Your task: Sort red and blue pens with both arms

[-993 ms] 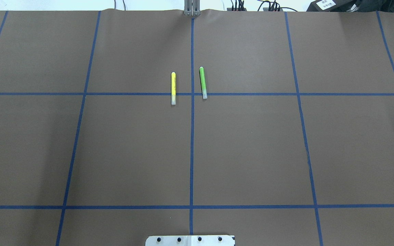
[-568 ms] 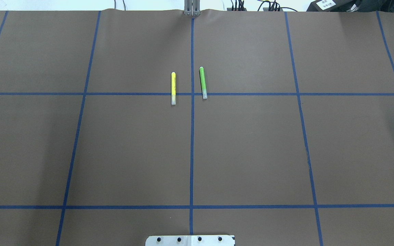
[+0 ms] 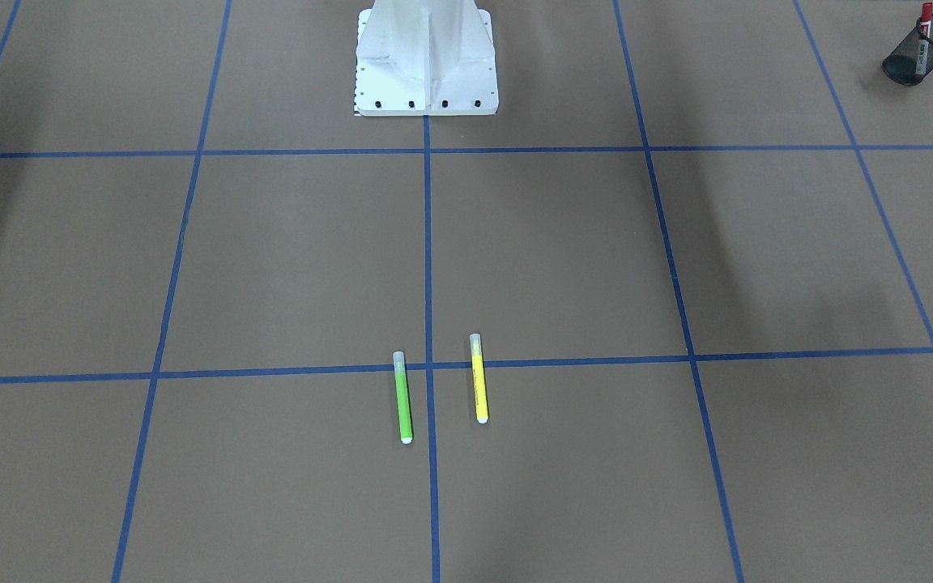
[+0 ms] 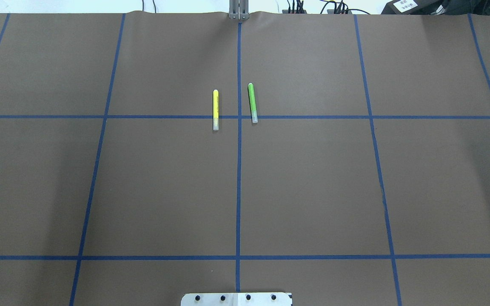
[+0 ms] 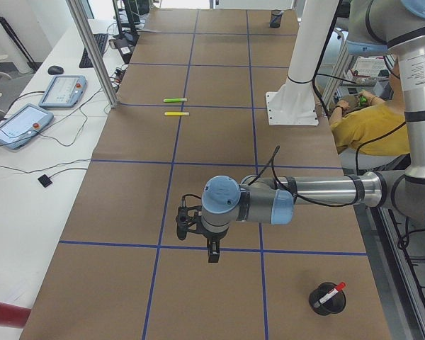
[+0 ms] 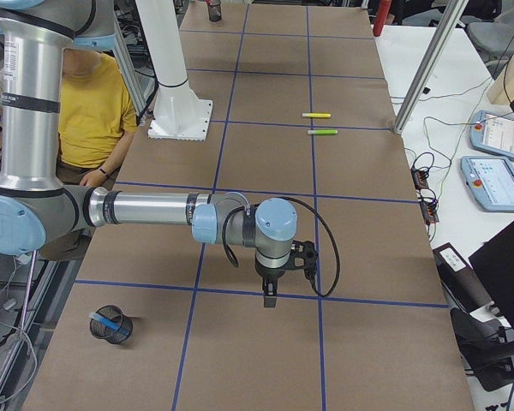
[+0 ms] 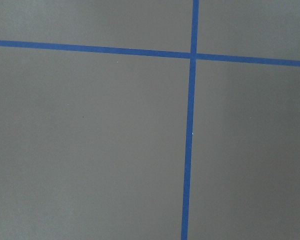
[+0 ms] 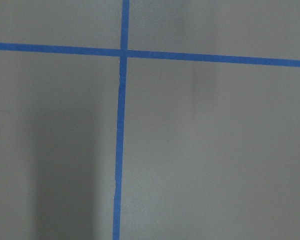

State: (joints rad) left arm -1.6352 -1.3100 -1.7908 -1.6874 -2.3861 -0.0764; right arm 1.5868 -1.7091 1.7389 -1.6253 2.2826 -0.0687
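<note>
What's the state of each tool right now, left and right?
Left tool: open or closed cannot be told; it shows only in a side view.
Right tool: cannot be told, for the same reason.

Blue tape grid (image 4: pixel 238 191) crosses the brown table cover (image 4: pixel 164 182); yellow marker (image 4: pixel 215 108), green marker (image 4: pixel 252 102), red-capped white pen (image 3: pixel 926 16), black mesh cup (image 3: pixel 916 58).

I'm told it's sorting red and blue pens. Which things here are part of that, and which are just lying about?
Part of the job:
- red pen, in a mesh cup
- blue pen, in a second mesh cup
- left arm
- right arm

Just lying about:
- green marker
- yellow marker, lying flat beside it
</note>
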